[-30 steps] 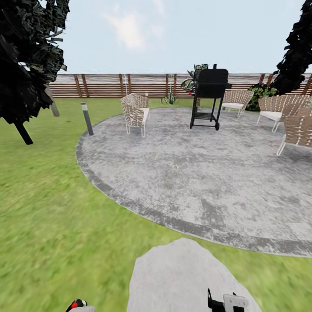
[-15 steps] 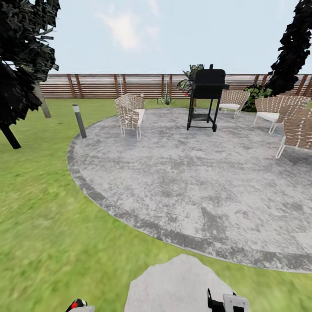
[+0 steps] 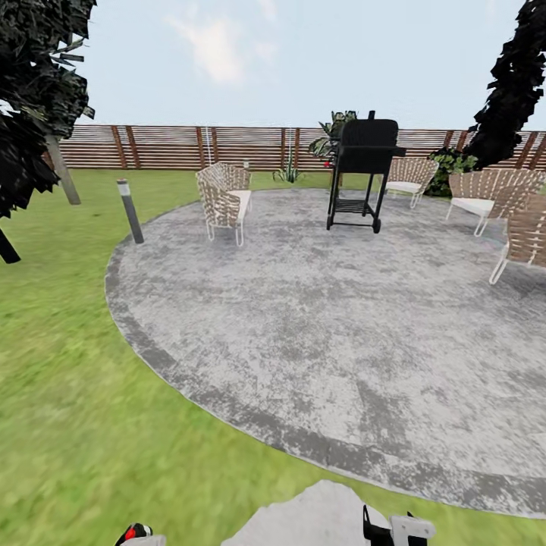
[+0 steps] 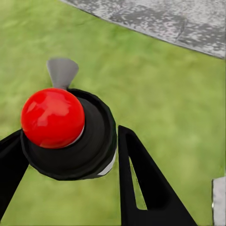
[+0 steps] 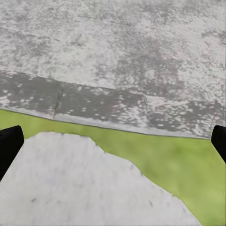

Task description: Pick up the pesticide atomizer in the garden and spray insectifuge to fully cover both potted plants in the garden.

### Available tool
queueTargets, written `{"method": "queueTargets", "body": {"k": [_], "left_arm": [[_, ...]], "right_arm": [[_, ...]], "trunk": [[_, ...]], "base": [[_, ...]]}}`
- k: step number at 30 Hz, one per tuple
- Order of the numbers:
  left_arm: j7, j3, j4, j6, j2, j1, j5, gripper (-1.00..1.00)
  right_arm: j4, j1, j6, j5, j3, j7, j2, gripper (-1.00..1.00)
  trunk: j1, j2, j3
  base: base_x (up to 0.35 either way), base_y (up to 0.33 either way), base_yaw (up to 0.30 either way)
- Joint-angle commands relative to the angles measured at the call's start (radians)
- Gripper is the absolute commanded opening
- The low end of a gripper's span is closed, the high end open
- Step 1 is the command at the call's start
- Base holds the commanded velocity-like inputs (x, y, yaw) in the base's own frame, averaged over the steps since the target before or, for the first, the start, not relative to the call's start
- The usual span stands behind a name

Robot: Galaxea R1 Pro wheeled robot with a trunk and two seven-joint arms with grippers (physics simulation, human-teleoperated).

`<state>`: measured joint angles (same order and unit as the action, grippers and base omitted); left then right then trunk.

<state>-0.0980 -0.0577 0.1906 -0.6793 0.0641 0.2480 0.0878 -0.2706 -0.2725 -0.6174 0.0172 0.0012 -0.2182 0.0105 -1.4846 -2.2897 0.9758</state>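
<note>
In the left wrist view my left gripper (image 4: pixel 70 160) is shut on the pesticide atomizer (image 4: pixel 92 141). Its black sprayer head carries a red knob and a thin grey trigger (image 4: pixel 61 71); the body is hidden below. The red tip of the atomizer (image 3: pixel 136 532) peeks in at the head view's bottom edge. My right gripper (image 3: pixel 398 527) is open and holds nothing, with its black fingertips (image 5: pixel 9 146) far apart over a pale stepping stone (image 5: pixel 80 188). A small spiky green plant (image 3: pixel 289 173) stands far off by the fence; I cannot make out its pot.
The round grey stone patio (image 3: pixel 326 318) lies ahead on the lawn. On it stand a black grill (image 3: pixel 364 171) and woven chairs (image 3: pixel 221 199), with more chairs (image 3: pixel 485 193) at the right. A short post (image 3: pixel 130 210), dark trees and a wooden fence (image 3: pixel 182 148) ring it.
The camera has moved forward and turned: the patio comes nearer, the stepping stone slides down the picture, and the post and left tree drift left. Both grippers keep their places.
</note>
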Motion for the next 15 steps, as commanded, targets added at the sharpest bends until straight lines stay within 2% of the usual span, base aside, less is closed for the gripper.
{"method": "queueTargets", "body": {"k": [1, 15], "left_arm": [[-0.002, -0.007, 0.0, -0.002, 0.0, 0.001, 0.009, -1.0], [-0.001, -0.007, 0.001, -0.004, 0.005, 0.001, 0.014, -1.0]], "right_arm": [[0.001, -0.001, -0.002, 0.002, 0.0, -0.004, 0.0, 1.0], [0.001, -0.001, -0.002, 0.001, -0.001, -0.004, -0.001, 1.0]], "trunk": [[0.0, 0.0, 0.001], [0.0, 0.0, 0.001]], "base": [[0.34, 0.0, 0.0], [0.34, 0.0, 0.0]]}}
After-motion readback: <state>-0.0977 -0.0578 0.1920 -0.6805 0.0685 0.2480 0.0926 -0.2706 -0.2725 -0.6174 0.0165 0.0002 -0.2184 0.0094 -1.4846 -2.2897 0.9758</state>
